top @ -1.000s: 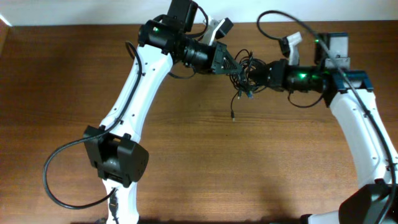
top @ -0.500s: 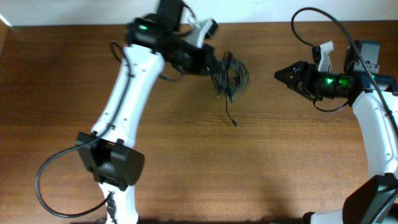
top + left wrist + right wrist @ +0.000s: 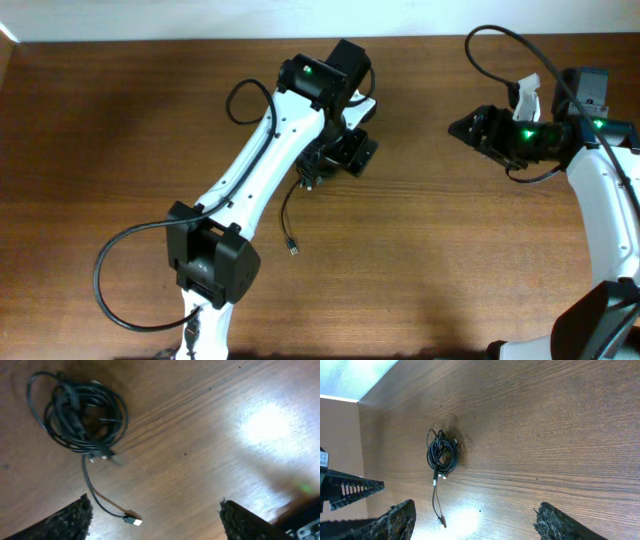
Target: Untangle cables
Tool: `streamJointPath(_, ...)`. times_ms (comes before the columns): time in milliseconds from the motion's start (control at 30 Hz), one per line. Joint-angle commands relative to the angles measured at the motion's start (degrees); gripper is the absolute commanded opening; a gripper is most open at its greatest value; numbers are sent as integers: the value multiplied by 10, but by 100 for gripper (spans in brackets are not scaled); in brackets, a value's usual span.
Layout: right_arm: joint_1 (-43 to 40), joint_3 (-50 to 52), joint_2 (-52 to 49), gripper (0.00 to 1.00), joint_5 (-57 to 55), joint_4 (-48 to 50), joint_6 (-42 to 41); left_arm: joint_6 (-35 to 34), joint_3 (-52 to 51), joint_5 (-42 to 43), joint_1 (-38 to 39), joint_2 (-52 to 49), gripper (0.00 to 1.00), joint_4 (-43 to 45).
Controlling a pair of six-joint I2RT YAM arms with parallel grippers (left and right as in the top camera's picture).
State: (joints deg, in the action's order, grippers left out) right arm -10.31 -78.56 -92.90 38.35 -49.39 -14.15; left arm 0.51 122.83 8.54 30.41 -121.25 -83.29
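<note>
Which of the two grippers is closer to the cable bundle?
The left gripper, hanging open just above the cables; the right gripper sits well off to the side.

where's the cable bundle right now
The cables lie coiled on the wooden table, upper left in the left wrist view; overhead the left arm mostly covers them, one plug end trailing out below it.

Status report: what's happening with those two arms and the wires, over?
Left gripper open, empty. Right gripper open, empty. Cables bunched on table, one plug end trailing out. Nothing lying on them.
</note>
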Motion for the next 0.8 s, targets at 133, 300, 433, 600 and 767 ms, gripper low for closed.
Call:
streamJointPath(133,-3,2,-2,78,-18,-12,19,-52,-1,-23,-76,-9,40,41)
streamJointPath(300,-2,2,-2,78,-18,-19,19,-89,-2,-75,-78,-67,40,43)
streamJointPath(433,-2,2,-2,78,-23,-23,19,-112,-2,-71,-110,-120,36,43)
streamJointPath(600,-2,2,-2,79,-31,-27,19,-148,-11,-53,-121,-152,28,44)
streamJointPath(767,-2,2,-2,79,-33,-30,19,-160,-12,4,-120,-175,31,81)
